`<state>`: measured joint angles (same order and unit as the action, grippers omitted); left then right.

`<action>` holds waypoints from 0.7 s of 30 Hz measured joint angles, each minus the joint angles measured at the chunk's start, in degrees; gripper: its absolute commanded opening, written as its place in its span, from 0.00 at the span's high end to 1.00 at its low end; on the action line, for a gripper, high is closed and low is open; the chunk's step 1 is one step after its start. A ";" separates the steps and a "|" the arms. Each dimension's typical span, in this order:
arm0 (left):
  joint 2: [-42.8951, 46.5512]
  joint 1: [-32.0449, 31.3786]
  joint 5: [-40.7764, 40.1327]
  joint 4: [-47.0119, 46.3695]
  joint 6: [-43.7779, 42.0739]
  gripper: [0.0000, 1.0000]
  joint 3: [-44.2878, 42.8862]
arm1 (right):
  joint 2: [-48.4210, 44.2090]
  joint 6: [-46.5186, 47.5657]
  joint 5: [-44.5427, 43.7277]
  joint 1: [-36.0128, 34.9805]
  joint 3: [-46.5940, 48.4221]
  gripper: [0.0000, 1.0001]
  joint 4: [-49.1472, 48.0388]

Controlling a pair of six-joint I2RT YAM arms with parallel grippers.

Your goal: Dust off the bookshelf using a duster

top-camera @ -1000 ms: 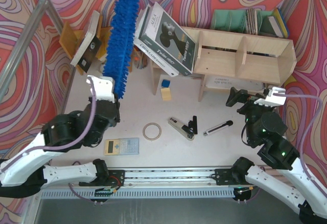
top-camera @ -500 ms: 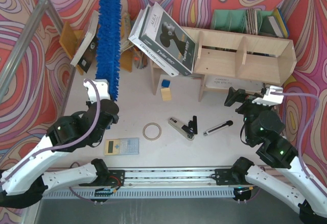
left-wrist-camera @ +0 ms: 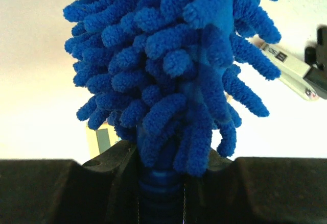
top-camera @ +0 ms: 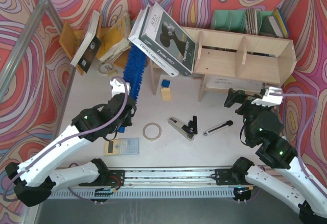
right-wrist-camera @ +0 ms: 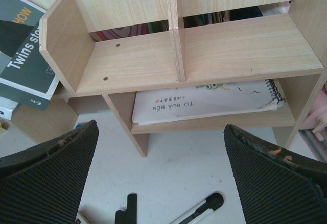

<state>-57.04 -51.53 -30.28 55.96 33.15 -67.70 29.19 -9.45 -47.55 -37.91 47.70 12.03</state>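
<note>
The bookshelf [top-camera: 245, 55] stands at the back right, pale plywood with two tiers; in the right wrist view [right-wrist-camera: 204, 45] a white notebook [right-wrist-camera: 204, 104] lies on its lower tier. My left gripper [top-camera: 125, 95] is shut on the handle of the blue fluffy duster [top-camera: 134, 67], whose head points away towards the leaning books, left of the bookshelf and apart from it. In the left wrist view the duster [left-wrist-camera: 168, 71] fills the frame above my gripper [left-wrist-camera: 161, 188]. My right gripper [top-camera: 245, 97] is open and empty in front of the bookshelf's lower tier, fingers [right-wrist-camera: 51, 178] wide apart.
A large book [top-camera: 163, 40] leans on the bookshelf's left end. An orange-brown rack [top-camera: 87, 38] with books stands at the back left, a green file holder [top-camera: 245, 20] behind the bookshelf. On the table lie a tape ring [top-camera: 152, 130], a calculator [top-camera: 121, 146], a utility knife [top-camera: 181, 128] and a pen [top-camera: 218, 127].
My left arm has swung the duster down from upright and moved right and forward; its head now points low towards the leaning books. The right arm has hardly moved.
</note>
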 measured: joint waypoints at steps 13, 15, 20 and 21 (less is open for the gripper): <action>-4.09 0.20 9.31 -4.94 0.90 1.00 11.26 | -0.24 0.00 0.00 0.00 -0.22 0.01 0.04; -4.37 0.20 10.12 -5.92 1.66 1.00 13.90 | -0.28 0.00 0.00 0.00 -0.22 0.01 0.04; -5.77 0.20 12.20 -9.77 3.58 1.00 19.19 | -0.37 0.00 0.00 0.00 -0.22 0.01 0.04; -6.62 0.20 12.50 -10.54 3.85 1.00 19.71 | -0.37 0.00 0.00 0.00 -0.22 0.01 0.04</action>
<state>-63.66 -51.33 -17.78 45.43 36.99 -47.99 28.82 -9.45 -47.55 -37.91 47.48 12.08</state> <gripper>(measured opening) 0.343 0.987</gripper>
